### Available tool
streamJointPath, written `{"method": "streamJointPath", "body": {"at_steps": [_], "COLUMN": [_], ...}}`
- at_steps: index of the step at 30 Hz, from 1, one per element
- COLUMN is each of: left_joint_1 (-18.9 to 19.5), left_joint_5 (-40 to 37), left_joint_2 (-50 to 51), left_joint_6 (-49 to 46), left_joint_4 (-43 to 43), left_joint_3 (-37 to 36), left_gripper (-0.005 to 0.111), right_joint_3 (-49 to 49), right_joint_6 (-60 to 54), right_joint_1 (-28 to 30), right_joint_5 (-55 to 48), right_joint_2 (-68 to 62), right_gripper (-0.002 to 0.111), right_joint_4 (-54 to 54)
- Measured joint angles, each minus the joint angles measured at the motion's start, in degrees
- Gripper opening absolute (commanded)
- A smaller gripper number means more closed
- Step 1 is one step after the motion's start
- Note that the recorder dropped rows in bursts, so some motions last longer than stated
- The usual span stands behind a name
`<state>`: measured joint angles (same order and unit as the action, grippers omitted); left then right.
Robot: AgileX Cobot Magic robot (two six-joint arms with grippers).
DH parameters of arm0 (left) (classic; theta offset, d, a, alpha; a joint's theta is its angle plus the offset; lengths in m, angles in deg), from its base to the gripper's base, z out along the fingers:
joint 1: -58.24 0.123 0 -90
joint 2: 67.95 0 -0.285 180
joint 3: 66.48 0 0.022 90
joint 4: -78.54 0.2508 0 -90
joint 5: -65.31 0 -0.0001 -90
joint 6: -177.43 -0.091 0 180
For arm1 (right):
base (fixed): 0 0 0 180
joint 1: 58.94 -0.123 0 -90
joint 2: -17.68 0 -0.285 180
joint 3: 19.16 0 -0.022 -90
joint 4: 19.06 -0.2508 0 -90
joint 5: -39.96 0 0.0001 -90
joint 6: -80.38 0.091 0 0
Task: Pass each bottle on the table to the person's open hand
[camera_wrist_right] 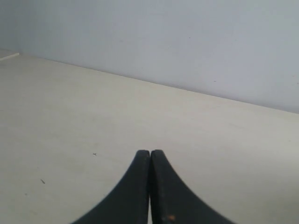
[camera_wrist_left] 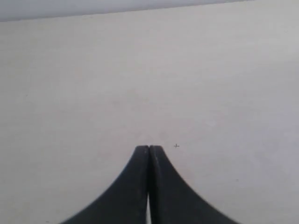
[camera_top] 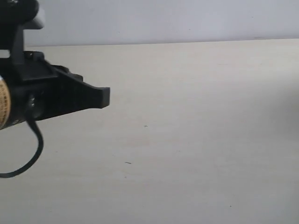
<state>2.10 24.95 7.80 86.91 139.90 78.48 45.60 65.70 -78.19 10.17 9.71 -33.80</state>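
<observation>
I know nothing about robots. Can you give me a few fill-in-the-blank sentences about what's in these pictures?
1. On the left gripper the jaws are ____.
2. The right gripper holds ____.
3. The one arm in the exterior view, above the table, is the ____ one.
Missing words: shut; nothing; left.

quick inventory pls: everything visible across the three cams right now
table: 1, pale beige, fills most of every view
wall: 1, pale grey-blue, behind the table's far edge
specks: a few, dark, scattered on the table
cable: 1, black, loops below the left arm
left arm: 1, black, left side of exterior view, above the table
left tool: 1, black, shut, holding nothing
right tool: 1, black, shut, holding nothing, seen only in its wrist view
</observation>
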Motion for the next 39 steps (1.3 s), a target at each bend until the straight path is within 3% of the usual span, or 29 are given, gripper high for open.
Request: {"method": "streamJointPath", "body": {"at_steps": [5,11,13,15,18,22,25,32,35,39], "left_joint_1": [0.0,0.0,0.0,0.9,8.3,17.4,24.0,38.4,42.9,46.0], "left_joint_5": [1.8,2.0,3.4,4.6,4.6,4.3,4.6,14.3,15.9,16.7], "left_joint_2": [-6.0,-6.2,-6.4,-8.2,-18.6,-31.7,-41.7,-59.8,-64.2,-67.5], "left_joint_6": [1.6,0.1,-0.4,-5.0,-9.4,-10.6,-10.9,-11.1,-11.1,-11.5], "left_joint_4": [1.0,1.1,-2.0,-10.6,-25.6,-32.6,-34.9,-36.6,-37.1,-37.8], "left_joint_3": [-4.8,-5.1,-5.1,-6.3,-13.6,-22.3,-27.8,-37.5,-40.7,-42.0], "left_gripper": [0.000,0.000,0.000,0.000,0.000,0.000,0.000,0.000,0.000,0.000], "right_joint_3": [0.0,0.0,0.0,0.0,0.0,0.0,0.0,0.0,0.0,0.0], "right_joint_6": [0.0,0.0,0.0,0.0,0.0,0.0,0.0,0.0,0.0,0.0], "right_joint_1": [0.0,0.0,0.0,0.0,0.0,0.0,0.0,0.0,0.0,0.0], "right_joint_5": [0.0,0.0,0.0,0.0,0.0,0.0,0.0,0.0,0.0,0.0], "right_joint_2": [0.0,0.0,0.0,0.0,0.0,0.0,0.0,0.0,0.0,0.0], "right_gripper": [0.000,0.000,0.000,0.000,0.000,0.000,0.000,0.000,0.000,0.000], "right_joint_4": [0.0,0.0,0.0,0.0,-0.1,-0.1,-0.1,-0.1,-0.1,-0.1]}}
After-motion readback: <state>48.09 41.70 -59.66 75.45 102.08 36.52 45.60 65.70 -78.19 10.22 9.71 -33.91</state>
